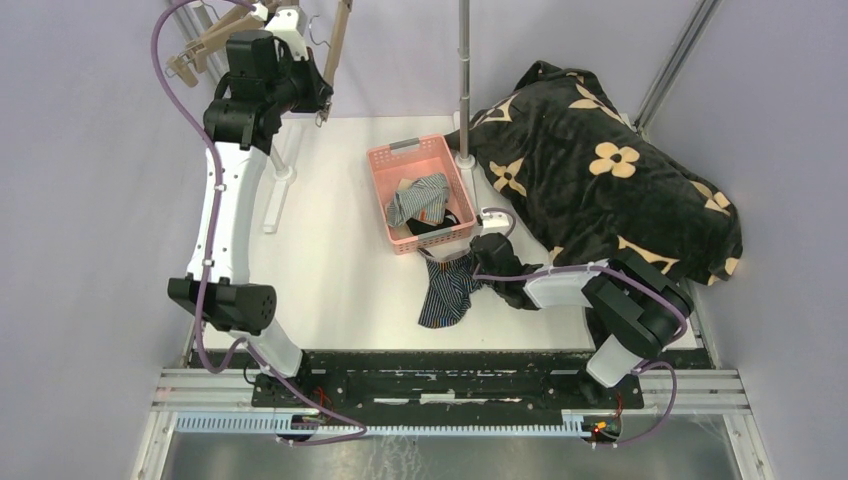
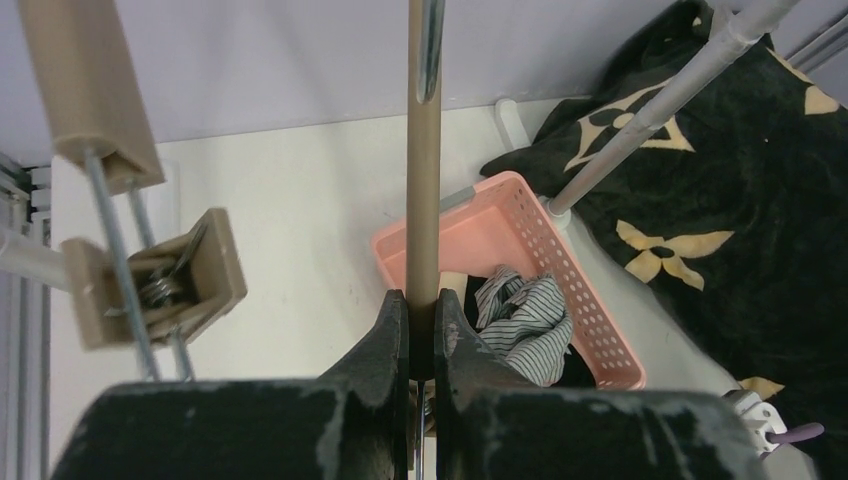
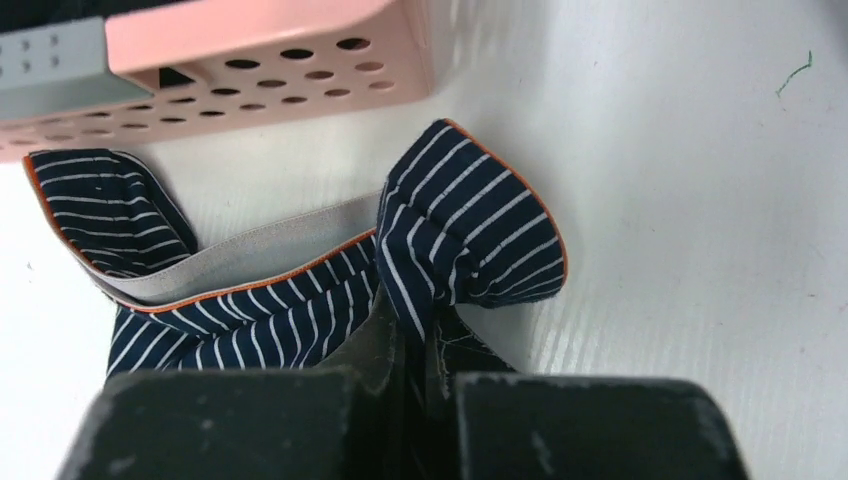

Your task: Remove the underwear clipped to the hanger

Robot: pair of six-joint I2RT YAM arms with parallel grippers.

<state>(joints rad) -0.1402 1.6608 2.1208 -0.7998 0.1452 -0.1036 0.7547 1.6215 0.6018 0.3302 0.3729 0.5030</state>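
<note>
Top external view: a white table (image 1: 330, 290) fills the middle of the frame. A big black blanket (image 1: 600, 190) with tan flower marks is heaped over its right side, up toward the upper right. The left arm (image 1: 225, 220) rises along the left edge to the upper left corner. The right arm (image 1: 600, 290) sits folded at the lower right, its wrist pointing toward the centre.

A pink perforated basket (image 1: 385, 165) stands on the table at centre, just beside the blanket's edge and the foot of a metal pole (image 1: 463, 70). Inside it lie the grey-and-white striped underwear (image 1: 415, 198) and, toward its lower end, the black underwear (image 1: 437, 228). The navy underwear (image 1: 447, 295) lies crumpled on the table just below the basket, outside it.

The wooden hanger (image 1: 338, 40) hangs at the upper left. In the left wrist view, the left gripper (image 2: 421, 335) is clamped tight on the hanger's upright bar, one finger touching each side. A wooden clip (image 2: 160, 285) with a metal spring hangs at the left of that frame.

In the right wrist view, the right gripper (image 3: 415, 360) has its fingers pinched together on a fold of the navy underwear. The garment's grey waistband, edged in orange, runs across the middle of the frame, and the basket wall shows at the upper left.
</note>
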